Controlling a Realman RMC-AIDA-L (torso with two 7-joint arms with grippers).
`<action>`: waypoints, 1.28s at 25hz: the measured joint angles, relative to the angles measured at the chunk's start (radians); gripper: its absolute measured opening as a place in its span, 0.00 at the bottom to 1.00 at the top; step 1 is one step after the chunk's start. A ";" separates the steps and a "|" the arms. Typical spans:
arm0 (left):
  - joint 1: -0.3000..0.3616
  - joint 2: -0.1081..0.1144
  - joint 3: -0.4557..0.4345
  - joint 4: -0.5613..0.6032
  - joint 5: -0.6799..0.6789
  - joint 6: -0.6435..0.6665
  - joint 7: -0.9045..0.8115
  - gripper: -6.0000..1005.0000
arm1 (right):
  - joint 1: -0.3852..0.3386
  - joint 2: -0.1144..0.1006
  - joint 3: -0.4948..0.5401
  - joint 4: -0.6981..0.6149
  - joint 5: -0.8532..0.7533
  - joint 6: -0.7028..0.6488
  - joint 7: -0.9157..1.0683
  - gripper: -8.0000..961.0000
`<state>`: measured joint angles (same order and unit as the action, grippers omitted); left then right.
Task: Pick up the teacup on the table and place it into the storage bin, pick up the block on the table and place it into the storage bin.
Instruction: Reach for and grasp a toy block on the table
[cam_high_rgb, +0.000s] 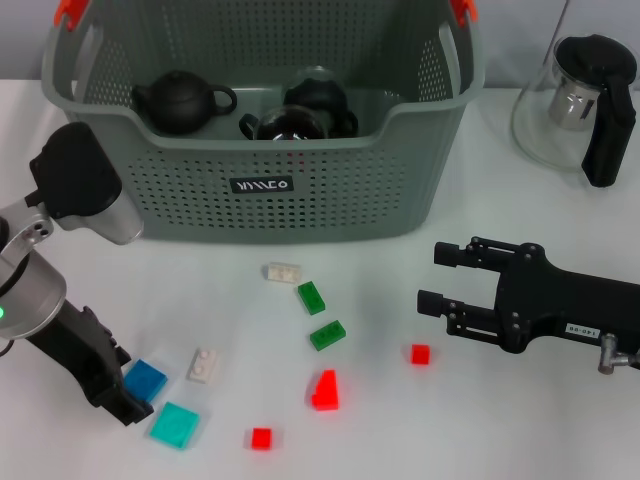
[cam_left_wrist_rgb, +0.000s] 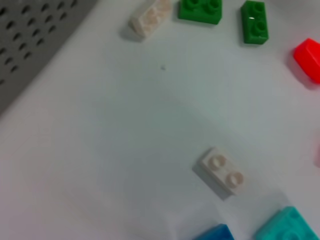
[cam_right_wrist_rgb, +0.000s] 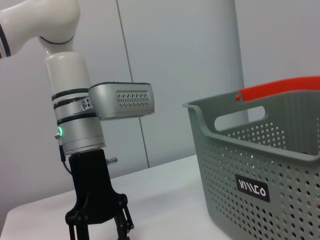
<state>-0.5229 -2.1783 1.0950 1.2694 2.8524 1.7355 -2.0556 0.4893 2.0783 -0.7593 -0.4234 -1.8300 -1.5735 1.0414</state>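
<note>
We see the storage bin (cam_high_rgb: 260, 120) at the tabletop's (cam_high_rgb: 400, 420) far side, already holding dark teapots. Blocks lie scattered in front of it. Left claw (cam_high_rgb: 125, 398) sits low just beside the blue block (cam_high_rgb: 146, 379), probably lining up a grasp; fingers open. Right claw (cam_high_rgb: 432, 278), fingers apart, hovers idle near a small red block (cam_high_rgb: 420, 353).

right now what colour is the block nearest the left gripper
Blue, beside the left gripper; clearest in the head view.
</note>
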 joint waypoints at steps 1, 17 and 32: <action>0.000 0.000 0.000 -0.001 0.000 -0.005 -0.004 0.76 | 0.000 0.000 0.000 0.000 0.000 0.000 0.000 0.71; -0.010 0.000 0.020 -0.030 0.003 -0.035 -0.028 0.74 | -0.002 -0.001 0.000 0.000 0.000 0.006 0.002 0.71; -0.014 0.000 0.029 -0.053 0.003 -0.084 -0.036 0.71 | -0.005 -0.003 0.000 0.000 0.000 0.002 0.005 0.71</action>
<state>-0.5369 -2.1779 1.1237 1.2165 2.8556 1.6520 -2.0918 0.4847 2.0753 -0.7593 -0.4234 -1.8300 -1.5710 1.0462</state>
